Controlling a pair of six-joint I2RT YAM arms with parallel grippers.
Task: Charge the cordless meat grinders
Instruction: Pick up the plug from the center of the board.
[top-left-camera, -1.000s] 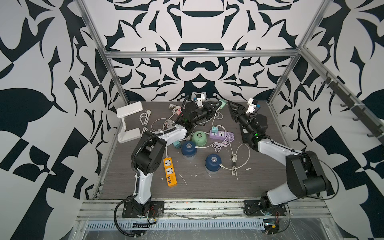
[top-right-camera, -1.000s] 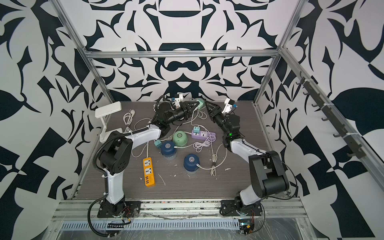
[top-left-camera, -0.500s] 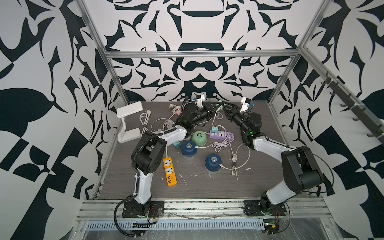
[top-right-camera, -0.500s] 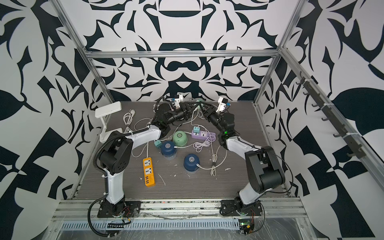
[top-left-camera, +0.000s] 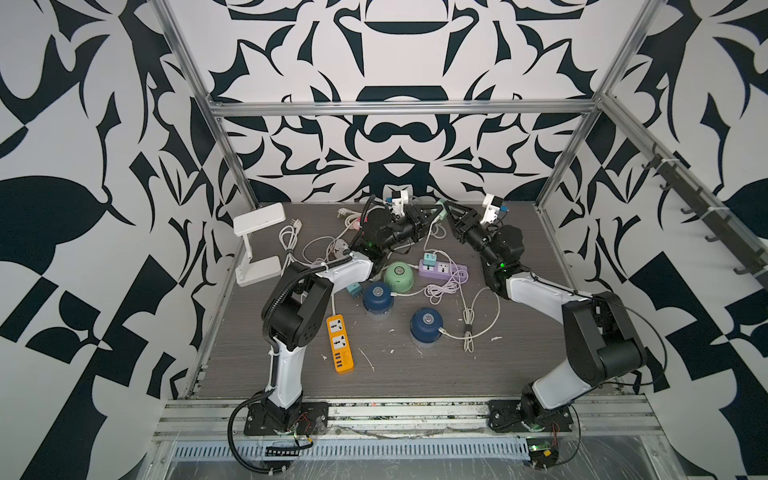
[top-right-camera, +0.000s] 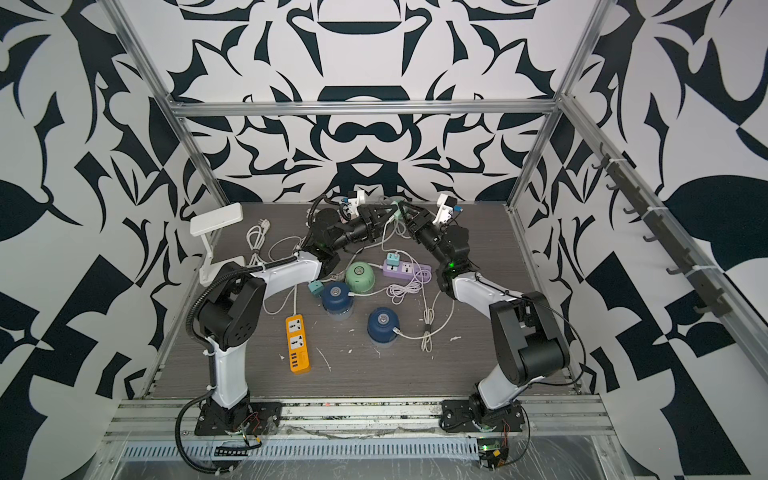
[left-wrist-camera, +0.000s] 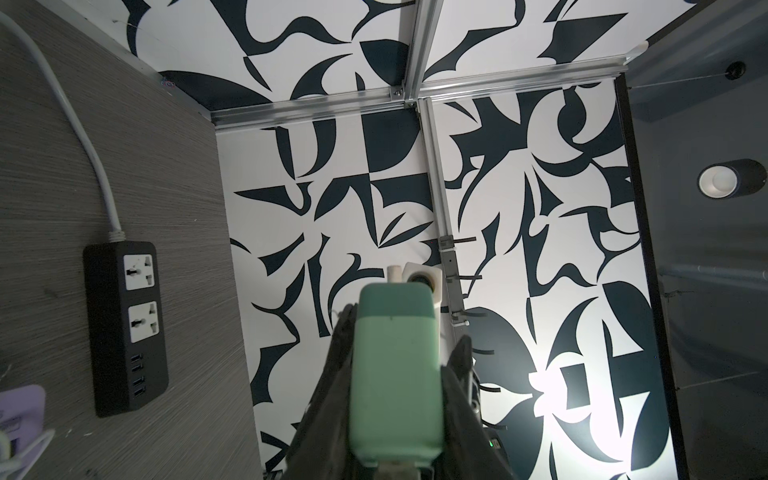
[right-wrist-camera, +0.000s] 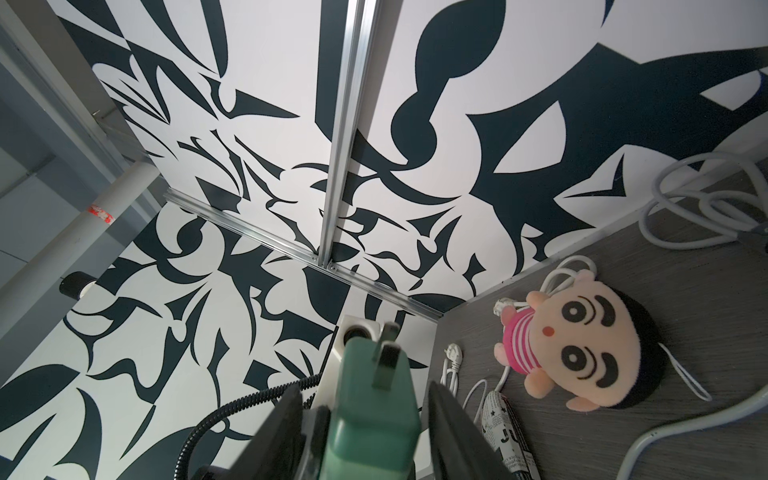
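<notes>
Grey table (top-left-camera: 415, 374): both arms reach to its rear, tips meeting. Orange power strip (top-left-camera: 340, 343) lies front left; purple power strip (top-left-camera: 442, 269) mid-table. Three grinders sit at centre, none gripped: mint green grinder (top-left-camera: 398, 277) beside that strip, left blue grinder (top-left-camera: 377, 296) just in front of it, right blue grinder (top-left-camera: 427, 324) nearer the front. Left gripper (left-wrist-camera: 399, 328) clamped on green plug adapter (left-wrist-camera: 395, 374). Right gripper (right-wrist-camera: 365, 390): jaws apart, flanking that adapter, gap showing on one side.

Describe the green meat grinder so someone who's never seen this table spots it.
Find the purple power strip in the middle of the table. Beside it, toward the left arm, sits the mint green grinder. It is the only green dome; both dark blue grinders stand nearer the front.
</notes>
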